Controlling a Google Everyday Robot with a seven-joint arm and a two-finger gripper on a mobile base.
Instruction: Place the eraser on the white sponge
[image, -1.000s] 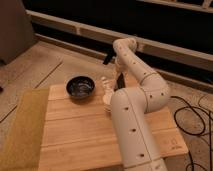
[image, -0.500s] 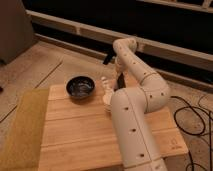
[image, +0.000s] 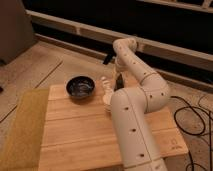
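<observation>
Only one view to work from here. I can't actually pick out the eraser or the sponge anywhere, the arm (image: 137, 100) covers the far right part of the table (image: 85, 135) where they could be, so where the eraser sits is something I can't tell.

The gripper (image: 118, 80) hangs down behind the arm's big white links, at the far edge of the table, just right of the cup (image: 106, 92). It's a dark blob from my seat, and whether it's spread, pinched or carrying anything I can't tell.

Counting what I do see:
- one bowl (image: 80, 88), round and black, on the far left part of the table
- one white cup-like thing with a knob, upright, just right of the bowl and right against the arm
- one wooden slatted table
- one yellowish mat (image: 20, 130) along the table's left side
- some black cables (image: 192, 117) on the floor to the right

Containers: the bowl has a shiny glint inside, but I can't make out any contents. The cup is half hidden by the arm, so can't see into that either.
</observation>
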